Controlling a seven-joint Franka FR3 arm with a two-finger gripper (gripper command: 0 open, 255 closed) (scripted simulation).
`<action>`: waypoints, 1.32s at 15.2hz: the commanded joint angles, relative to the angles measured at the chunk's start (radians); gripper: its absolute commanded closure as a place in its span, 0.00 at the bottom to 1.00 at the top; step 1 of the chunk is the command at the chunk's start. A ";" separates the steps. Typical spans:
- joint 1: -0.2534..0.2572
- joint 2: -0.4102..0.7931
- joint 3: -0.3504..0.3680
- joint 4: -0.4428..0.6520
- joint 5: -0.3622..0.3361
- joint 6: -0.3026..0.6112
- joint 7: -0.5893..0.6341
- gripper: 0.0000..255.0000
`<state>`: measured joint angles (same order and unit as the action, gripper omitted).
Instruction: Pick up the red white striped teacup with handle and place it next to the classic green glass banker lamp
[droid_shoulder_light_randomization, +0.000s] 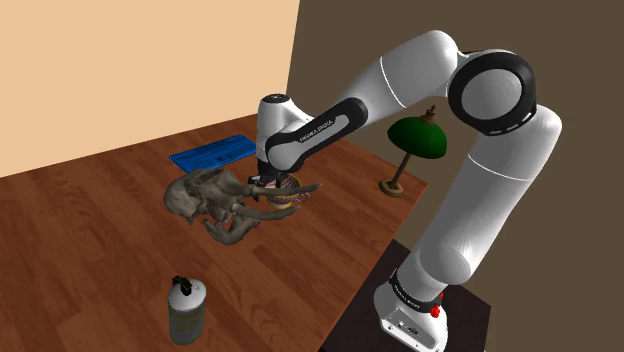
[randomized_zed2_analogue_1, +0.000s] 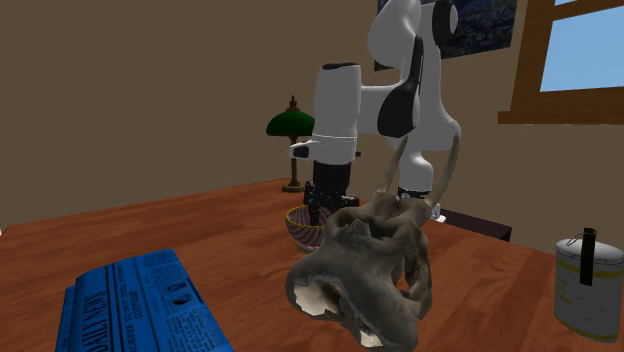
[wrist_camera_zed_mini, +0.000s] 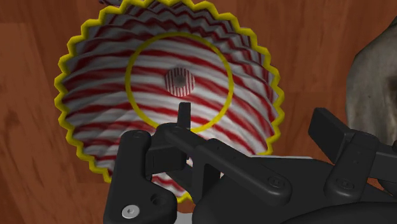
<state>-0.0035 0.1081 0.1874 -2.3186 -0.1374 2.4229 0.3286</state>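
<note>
**Striped teacup parked right under a wide-open claw**

The teacup (wrist_camera_zed_mini: 172, 83) is caught from straight above in the wrist view. Red and white stripes are run across the inside in wavy bands, a yellow ring is drawn partway up the inside, and the wavy rim is edged in yellow. It is stood upright on the wooden table (droid_shoulder_light_randomization: 80, 230), just beside a grey-brown animal skull (droid_shoulder_light_randomization: 205, 195) whose long tusks are pointed its way.

The gripper (wrist_camera_zed_mini: 232, 127) is hung directly over the cup with the fingers aimed down. They are spread well apart, and the near side of the rim is crossed by them. Whether the cup is actually touched can't be made out, tbh. In the shoulder view the cup (droid_shoulder_light_randomization: 292, 193) is mostly covered by the gripper (droid_shoulder_light_randomization: 275, 185) and the white arm (droid_shoulder_light_randomization: 400, 70).

The green-shaded lamp (droid_shoulder_light_randomization: 415, 140) is set well apart from the cup, toward the shoulder view's right, close to the brown wall. A flat blue packet (droid_shoulder_light_randomization: 212, 152) with pale print is laid beyond the skull, nearer the tan wall. A grey canister (droid_shoulder_light_randomization: 186, 305) with a black cap is stood by itself toward the bottom of the shoulder view.

In the second exterior view a window (randomized_zed2_analogue_1: 590, 50) is seen at the upper right.
</note>
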 joint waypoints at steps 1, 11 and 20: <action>0.000 0.000 0.000 0.000 0.000 0.000 0.000 0.00; 0.000 0.000 0.000 0.000 0.000 0.000 0.000 1.00; -0.002 -0.085 0.005 0.035 0.037 -0.116 -0.031 1.00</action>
<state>-0.0048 0.0326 0.1923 -2.2867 -0.1043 2.3183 0.3009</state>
